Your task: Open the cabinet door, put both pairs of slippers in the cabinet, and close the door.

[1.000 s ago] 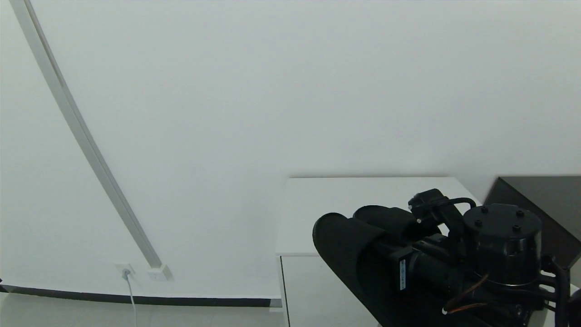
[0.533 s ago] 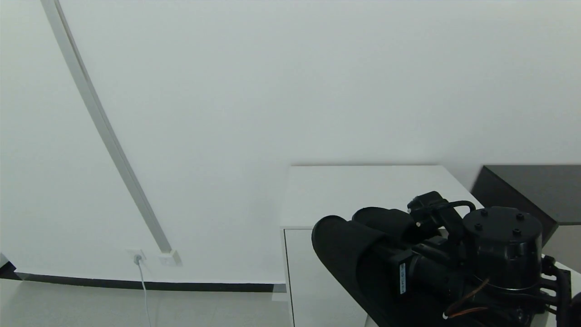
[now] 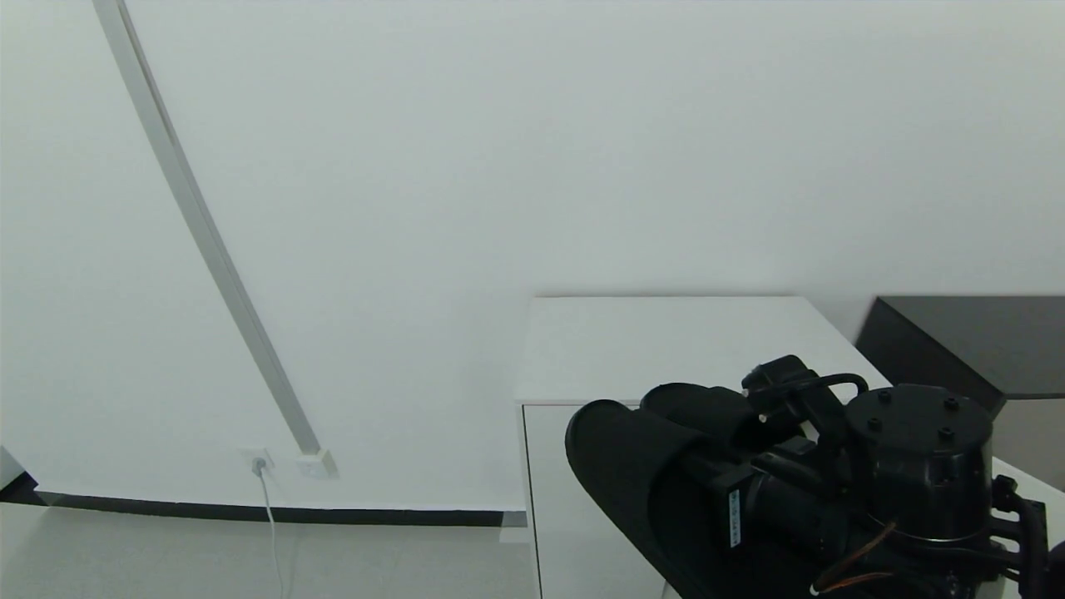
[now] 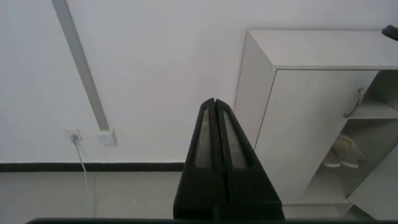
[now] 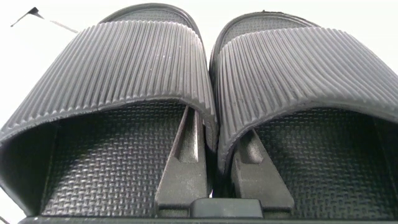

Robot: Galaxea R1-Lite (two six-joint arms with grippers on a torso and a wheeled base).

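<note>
The head view has swung as the robot squares up to the white box-shaped cabinet (image 3: 666, 349); both hands have shifted with it. The right hand (image 5: 217, 124) stays clamped on the pair of black ribbed rubber slippers (image 3: 632, 466), just in front of the cabinet. The left hand (image 4: 215, 106) is pinched shut, empty. With pale slippers (image 4: 341, 152) already inside the cabinet, stowing this pair and closing the door remain.
</note>
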